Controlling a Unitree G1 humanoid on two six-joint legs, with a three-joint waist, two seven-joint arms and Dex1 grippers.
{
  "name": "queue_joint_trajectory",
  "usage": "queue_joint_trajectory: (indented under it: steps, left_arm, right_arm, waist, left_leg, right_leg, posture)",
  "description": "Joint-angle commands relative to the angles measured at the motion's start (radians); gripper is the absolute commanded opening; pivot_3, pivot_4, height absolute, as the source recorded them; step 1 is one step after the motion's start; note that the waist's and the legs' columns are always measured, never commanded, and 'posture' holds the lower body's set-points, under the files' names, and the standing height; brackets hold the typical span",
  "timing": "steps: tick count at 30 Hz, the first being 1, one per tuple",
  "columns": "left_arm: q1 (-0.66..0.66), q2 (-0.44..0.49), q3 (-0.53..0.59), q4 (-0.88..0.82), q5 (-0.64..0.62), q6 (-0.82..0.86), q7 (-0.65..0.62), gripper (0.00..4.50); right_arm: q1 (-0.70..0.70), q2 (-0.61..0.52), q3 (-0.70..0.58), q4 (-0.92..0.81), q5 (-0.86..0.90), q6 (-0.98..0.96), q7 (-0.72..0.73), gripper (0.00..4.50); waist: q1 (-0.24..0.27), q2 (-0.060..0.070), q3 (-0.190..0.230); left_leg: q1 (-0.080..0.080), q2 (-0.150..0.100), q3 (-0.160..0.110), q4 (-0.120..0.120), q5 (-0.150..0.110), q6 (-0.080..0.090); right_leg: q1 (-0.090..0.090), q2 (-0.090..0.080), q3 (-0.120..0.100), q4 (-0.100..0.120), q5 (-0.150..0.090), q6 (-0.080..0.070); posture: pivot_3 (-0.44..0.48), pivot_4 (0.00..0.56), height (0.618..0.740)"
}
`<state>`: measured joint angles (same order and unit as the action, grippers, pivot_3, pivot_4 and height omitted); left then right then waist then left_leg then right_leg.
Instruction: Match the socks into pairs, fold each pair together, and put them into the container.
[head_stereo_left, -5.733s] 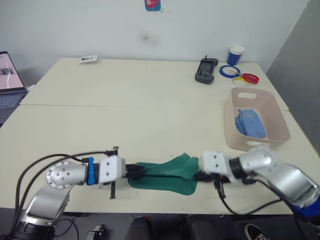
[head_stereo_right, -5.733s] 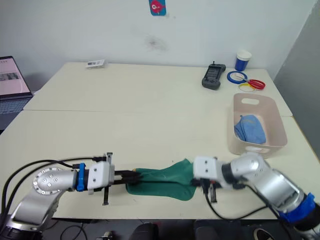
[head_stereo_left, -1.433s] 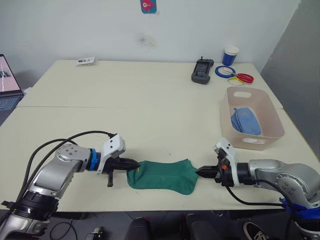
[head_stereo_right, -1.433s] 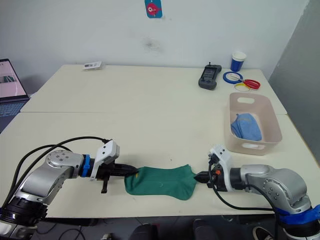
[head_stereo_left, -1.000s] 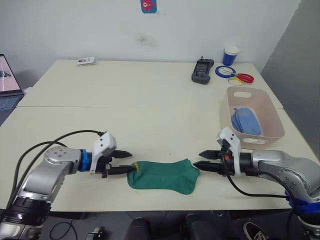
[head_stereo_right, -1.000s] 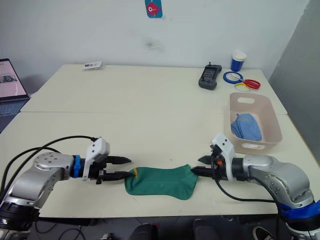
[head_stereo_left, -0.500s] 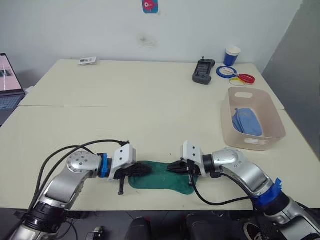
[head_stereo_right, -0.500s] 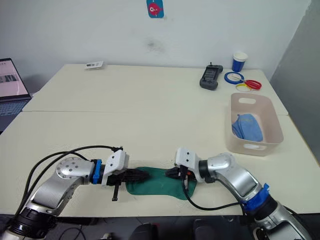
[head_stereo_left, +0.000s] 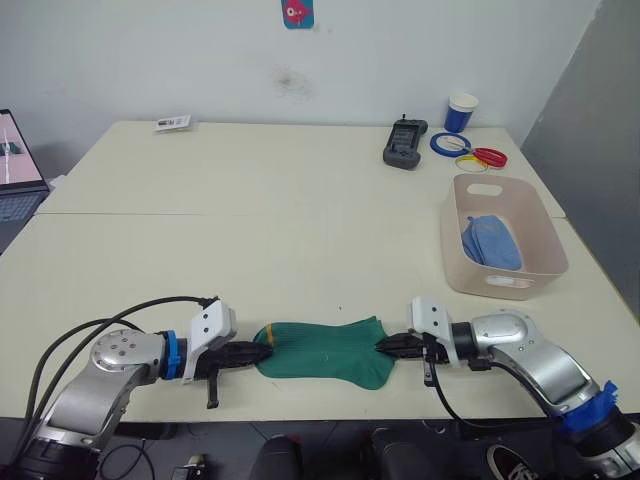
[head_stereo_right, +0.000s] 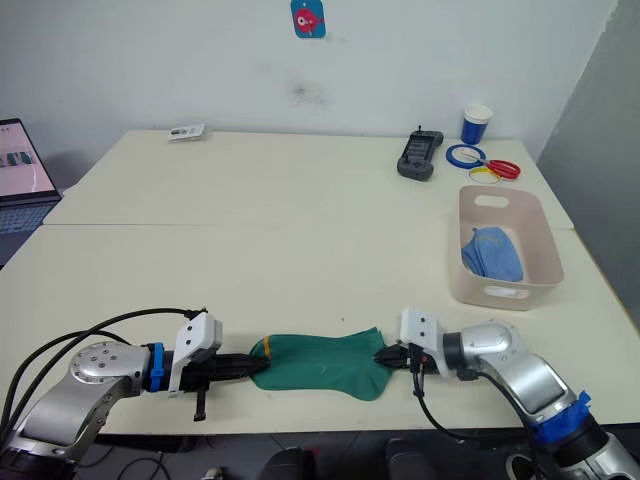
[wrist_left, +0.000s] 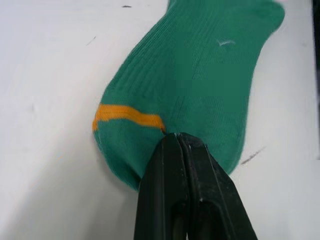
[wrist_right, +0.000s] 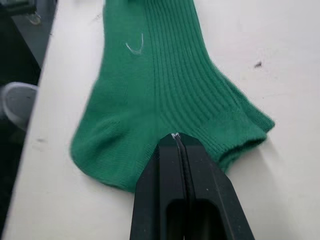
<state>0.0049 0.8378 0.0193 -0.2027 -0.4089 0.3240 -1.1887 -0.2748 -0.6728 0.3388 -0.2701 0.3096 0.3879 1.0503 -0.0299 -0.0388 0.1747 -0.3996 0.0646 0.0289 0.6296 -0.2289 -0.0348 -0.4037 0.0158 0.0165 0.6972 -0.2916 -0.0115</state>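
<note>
Dark green sock (head_stereo_left: 322, 351) flat near the table's (head_stereo_left: 300, 230) front edge, left gripper (head_stereo_left: 252, 352) pinching its 9 o'clock end, right gripper (head_stereo_left: 386, 345) pinching its 3 o'clock end.

**Bright, soft light all over**

Even light is filling the room, and the table (head_stereo_left: 300, 230) is looking pale with no glare. Small soft shadows are sitting under the container (head_stereo_left: 505, 250) and under the arms. Both head views are staying sharp. In the wrist views the black fingers (wrist_left: 192, 200) are looking a bit blurry up close, while the green sock (wrist_left: 200, 85) is showing clear ribs
</note>
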Motion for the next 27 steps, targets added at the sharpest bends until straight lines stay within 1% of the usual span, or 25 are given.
queue_joint_trajectory:
  steps: [1, 2, 5, 8, 13, 16, 19, 21, 22, 24, 27]
  left_arm:
    - [-0.02, 0.004, 0.022, -0.088, -0.044, 0.03, 0.009, 0.02]
    - [-0.025, 0.001, 0.006, -0.1, -0.038, 0.035, 0.012, 0.02]
    - [-0.017, 0.005, -0.057, -0.097, 0.033, 0.003, 0.014, 0.02]
    - [-0.002, 0.01, -0.075, -0.068, 0.07, -0.021, 0.021, 0.02]
    - [0.032, 0.022, -0.057, -0.038, 0.09, -0.04, 0.025, 0.02]
    - [0.066, 0.042, -0.04, -0.017, 0.099, -0.069, 0.014, 0.02]
    - [0.066, 0.035, -0.018, -0.038, 0.039, -0.044, 0.001, 0.02]
    - [0.047, 0.023, -0.007, -0.061, -0.006, -0.024, -0.003, 0.02]
    - [0.033, 0.015, -0.005, -0.066, -0.016, -0.023, -0.002, 0.01]
    - [0.006, 0.003, -0.007, -0.073, -0.027, -0.02, 0.002, 0.0]
    - [-0.029, -0.005, -0.027, -0.08, -0.022, -0.017, 0.003, 0.0]
  right_arm:
    - [-0.025, 0.029, 0.008, -0.066, 0.018, 0.013, 0.01, 0.0]
    - [-0.031, 0.046, 0.031, -0.052, -0.008, 0.005, 0.002, 0.0]
    - [-0.04, 0.066, 0.103, 0.012, -0.096, -0.039, 0.001, 0.0]
    - [-0.028, 0.038, 0.124, 0.064, -0.153, -0.091, 0.019, 0.0]
    - [0.026, -0.03, 0.072, 0.033, -0.133, -0.099, 0.048, 0.0]
    - [0.068, -0.079, 0.005, -0.037, -0.083, -0.063, 0.062, 0.0]
    - [0.07, -0.066, -0.076, -0.122, 0.028, 0.058, 0.027, 0.0]
    - [0.05, -0.016, -0.172, -0.159, 0.176, 0.234, -0.049, 0.0]
    - [0.041, 0.006, -0.224, -0.159, 0.24, 0.328, -0.092, 0.18]
    - [0.047, -0.009, -0.275, -0.147, 0.281, 0.423, -0.116, 0.55]
    - [0.058, -0.029, -0.319, -0.136, 0.33, 0.536, -0.151, 1.63]
  waist:
    - [0.0, 0.0, 0.0]
    - [0.0, 0.0, 0.0]
    - [0.0, 0.0, 0.0]
    - [0.001, 0.0, 0.0]
    - [0.002, 0.0, 0.0]
    - [0.003, 0.0, 0.0]
    - [0.002, 0.0, 0.0]
    - [-0.003, 0.0, 0.0]
    - [-0.003, 0.0, 0.0]
    - [0.0, 0.0, 0.0]
    - [0.005, 0.0, 0.0]
  left_leg:
    - [0.0, 0.0, 0.0, 0.0, 0.0, 0.0]
    - [0.0, -0.001, 0.0, 0.0, 0.0, 0.0]
    - [0.0, -0.001, 0.0, 0.0, 0.0, 0.0]
    - [-0.001, -0.001, 0.001, 0.0, 0.0, 0.0]
    - [0.0, -0.001, 0.001, 0.0, 0.0, 0.0]
    - [0.0, -0.001, 0.001, 0.0, 0.0, 0.0]
    - [0.0, 0.0, 0.0, 0.0, 0.0, 0.0]
    - [0.0, 0.0, 0.0, 0.0, 0.0, 0.0]
    - [0.0, 0.0, 0.0, 0.0, 0.0, 0.0]
    - [0.0, 0.0, 0.0, 0.0, 0.0, 0.0]
    - [-0.001, 0.0, 0.001, 0.0, 0.0, 0.0]
  right_leg:
    - [0.0, 0.0, 0.0, 0.0, 0.0, 0.0]
    - [0.0, 0.0, 0.0, 0.0, 0.0, 0.0]
    - [0.0, 0.0, 0.001, 0.0, 0.0, 0.0]
    - [-0.001, 0.0, 0.001, -0.001, 0.0, 0.0]
    - [0.0, -0.001, 0.001, -0.001, 0.0, 0.0]
    - [0.0, -0.001, 0.0, -0.001, 0.0, 0.0]
    - [0.0, -0.001, 0.001, -0.001, 0.0, 0.0]
    - [0.0, 0.0, 0.001, 0.0, 0.0, 0.0]
    - [0.0, 0.0, 0.001, 0.0, 0.0, -0.001]
    - [0.0, 0.0, 0.0, 0.001, 0.001, -0.001]
    - [0.0, -0.001, 0.0, -0.001, 0.0, -0.001]
  posture:
    - [0.0, 0.15, 0.74]
    - [0.0, 0.15, 0.74]
    - [0.0, 0.15, 0.74]
    - [0.0, 0.15, 0.74]
    - [0.0, 0.15, 0.74]
    - [0.0, 0.15, 0.74]
    - [0.0, 0.15, 0.74]
    - [0.0, 0.15, 0.74]
    - [0.0, 0.15, 0.74]
    - [0.0, 0.15, 0.74]
    - [0.0, 0.15, 0.74]
